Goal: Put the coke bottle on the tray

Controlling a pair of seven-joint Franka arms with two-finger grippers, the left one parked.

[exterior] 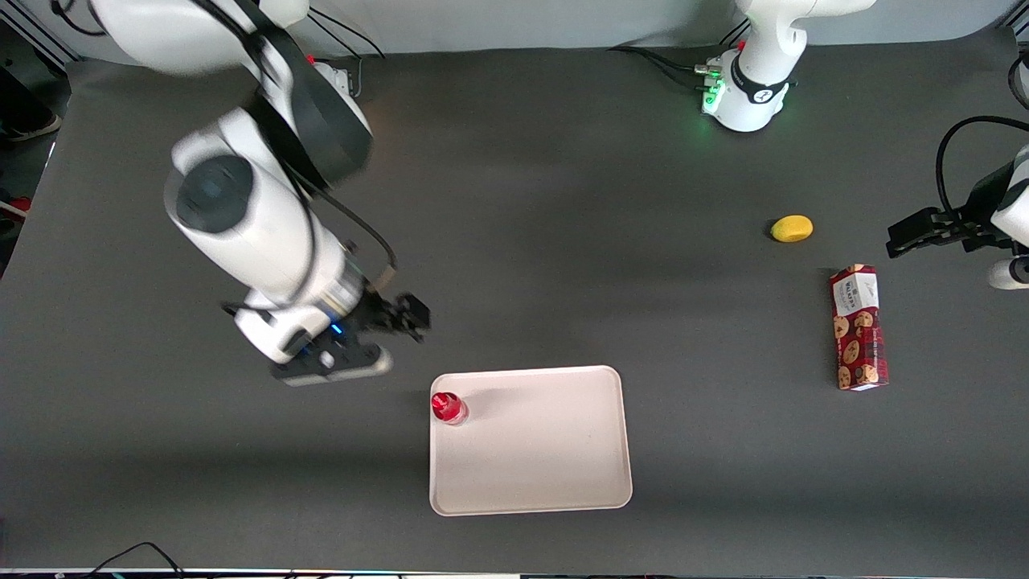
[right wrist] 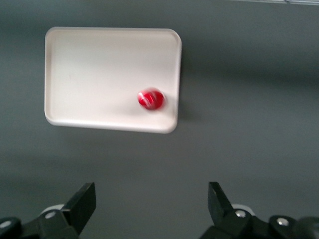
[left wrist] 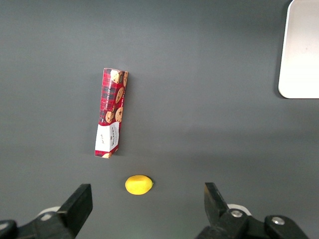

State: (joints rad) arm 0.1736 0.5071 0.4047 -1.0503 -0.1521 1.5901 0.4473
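My claw [exterior: 399, 315] hangs released and empty above the table [exterior: 563, 241], near the tray [exterior: 547, 458] toward the working arm's end. Coke bottle [exterior: 448, 407] stands upright on the tray, in the corner nearest the claw, apart from it.

Right arm raised, wrist angled down; gripper [exterior: 402, 318] jaws spread wide, holding nothing.
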